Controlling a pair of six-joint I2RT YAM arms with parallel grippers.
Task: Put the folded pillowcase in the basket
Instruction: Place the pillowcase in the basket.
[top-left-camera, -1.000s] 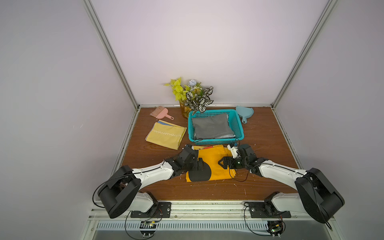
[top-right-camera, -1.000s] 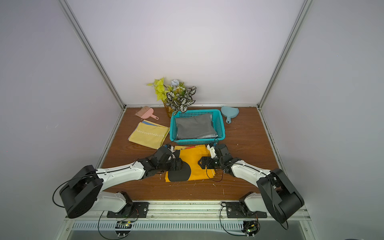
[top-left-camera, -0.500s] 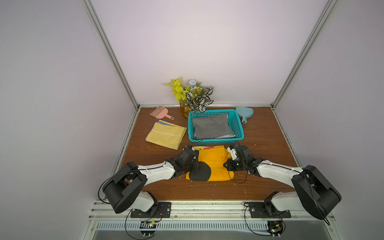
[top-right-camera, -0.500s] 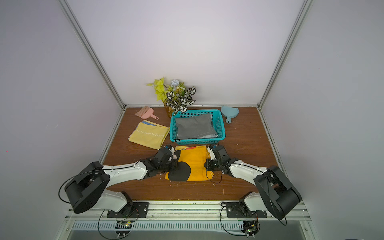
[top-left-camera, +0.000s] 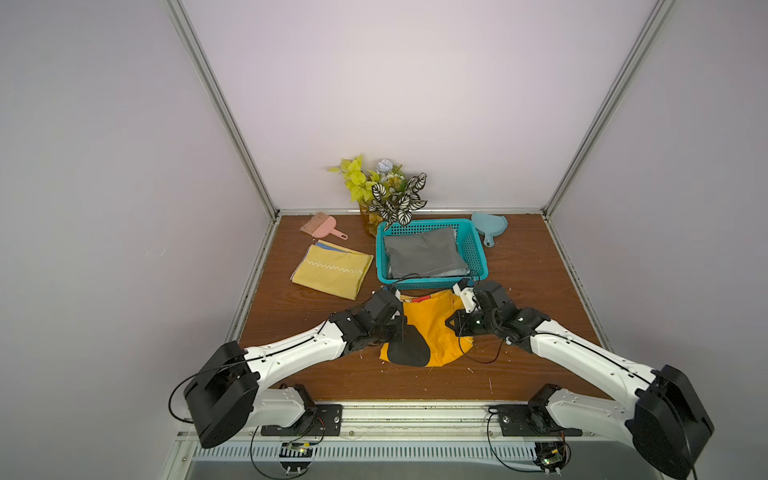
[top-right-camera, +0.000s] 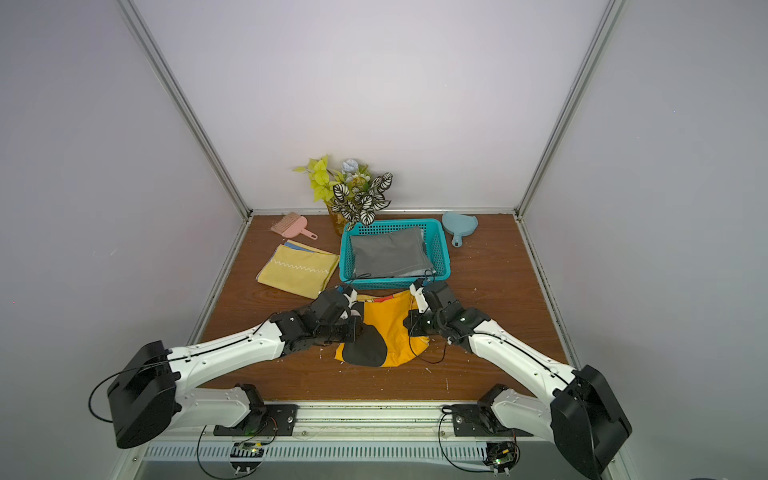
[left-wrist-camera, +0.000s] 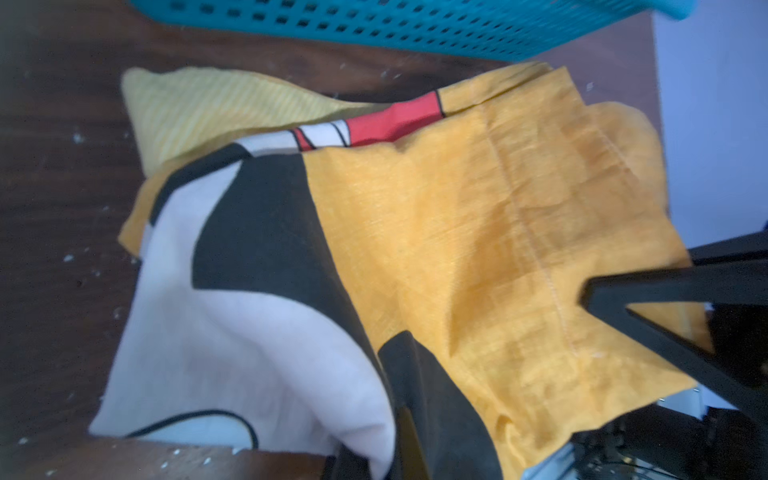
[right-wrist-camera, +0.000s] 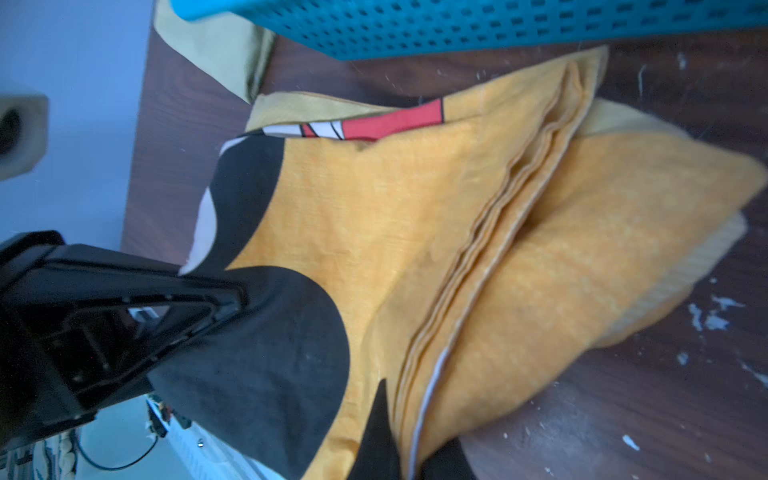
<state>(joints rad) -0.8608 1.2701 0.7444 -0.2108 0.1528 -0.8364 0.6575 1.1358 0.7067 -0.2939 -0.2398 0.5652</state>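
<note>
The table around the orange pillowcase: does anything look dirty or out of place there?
Yes. Small white flecks lie scattered on the brown table beside the orange pillowcase, like crumbs or chipped paint. Otherwise nothing looks spilled or damaged.

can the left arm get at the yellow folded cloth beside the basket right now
Probably not yet: the left gripper is shut on the orange pillowcase. Nothing stands on the table between it and the yellow folded cloth.

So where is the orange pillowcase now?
In both top views the pillowcase is held up off the table just on the robot's side of the basket, its left edge pinched by the left gripper, its right edge by the right gripper.
</note>
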